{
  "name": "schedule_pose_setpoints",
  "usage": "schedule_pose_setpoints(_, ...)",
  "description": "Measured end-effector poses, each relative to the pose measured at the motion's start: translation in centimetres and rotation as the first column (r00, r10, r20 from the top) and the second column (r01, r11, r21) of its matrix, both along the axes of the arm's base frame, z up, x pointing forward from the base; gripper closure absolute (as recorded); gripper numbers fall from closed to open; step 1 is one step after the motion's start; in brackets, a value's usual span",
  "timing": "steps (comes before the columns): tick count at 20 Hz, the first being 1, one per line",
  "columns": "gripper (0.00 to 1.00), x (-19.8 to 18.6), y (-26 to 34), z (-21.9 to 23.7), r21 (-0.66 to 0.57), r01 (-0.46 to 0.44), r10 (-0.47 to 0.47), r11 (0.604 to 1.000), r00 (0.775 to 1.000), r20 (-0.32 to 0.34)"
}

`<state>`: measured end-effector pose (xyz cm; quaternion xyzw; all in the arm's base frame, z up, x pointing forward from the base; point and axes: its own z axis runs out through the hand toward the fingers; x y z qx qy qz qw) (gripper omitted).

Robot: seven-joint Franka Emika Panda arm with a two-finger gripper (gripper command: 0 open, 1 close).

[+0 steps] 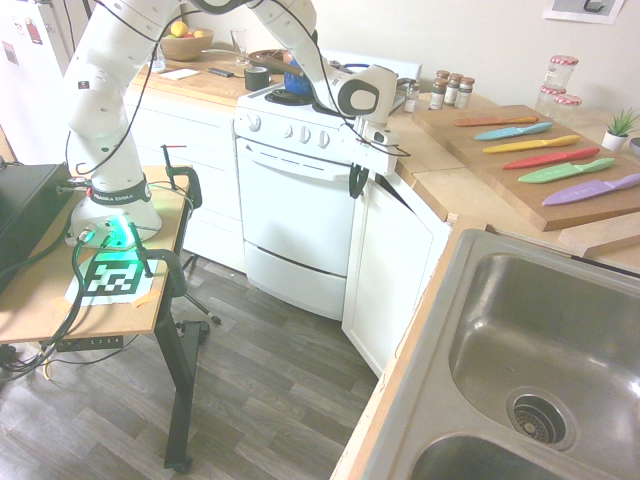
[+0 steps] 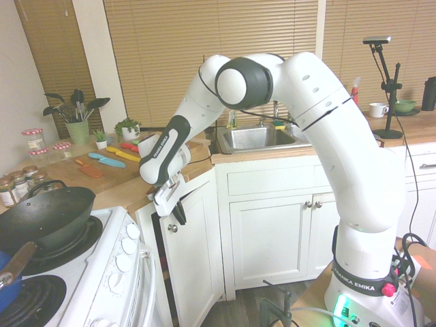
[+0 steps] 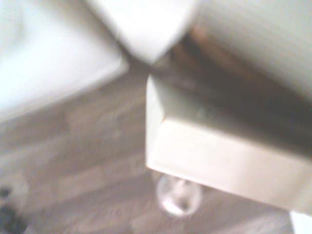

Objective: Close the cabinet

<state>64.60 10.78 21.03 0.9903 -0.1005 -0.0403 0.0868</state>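
The black two-finger gripper of the white arm (image 2: 178,210) is shut, its fingers together and pointing down at the top corner of the white recessed-panel cabinet door (image 2: 192,255), near the small round silver knob (image 2: 172,228). Whether the fingertips touch the door, I cannot tell.

The door stands partly open, with a dark gap between its knob-side edge and the cabinet frame beside the stove. In the wrist view the door's pale top edge (image 3: 229,163) runs out to a corner, the knob blurred just beside it, over the grey wood-plank floor (image 3: 73,170). The cabinet lies beneath the corner of the light wooden countertop (image 1: 440,190). Open floor lies in front of the door, between the stove and the sink-side cabinets.

The white oven with a bar handle (image 1: 295,200) stands right beside the cabinet, closing off the room on that side. On the other side, the stainless steel sink (image 1: 470,300) is set into the countertop.

The arm rises from its base, arches over at the elbow and slopes down to the wrist, which hangs at the countertop's front edge, above the door. Farther back, a wooden board (image 1: 530,165) carries a row of coloured knives (image 1: 550,158).
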Motion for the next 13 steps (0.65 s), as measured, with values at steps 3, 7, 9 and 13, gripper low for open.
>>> schedule_pose_setpoints(3,1.00,0.7,-3.7,1.0,-0.004,0.035,-0.035,0.999,0.999,0.018)
schedule_pose_setpoints(7,1.00,-1.0,-13.0,3.6,0.000,0.117,-0.117,0.993,0.991,0.069)
schedule_pose_setpoints(9,1.00,-3.3,-17.1,5.4,0.009,0.149,-0.149,0.989,0.984,0.095)
schedule_pose_setpoints(13,0.00,-9.3,-24.0,6.6,0.043,0.235,-0.238,0.971,0.963,0.122)
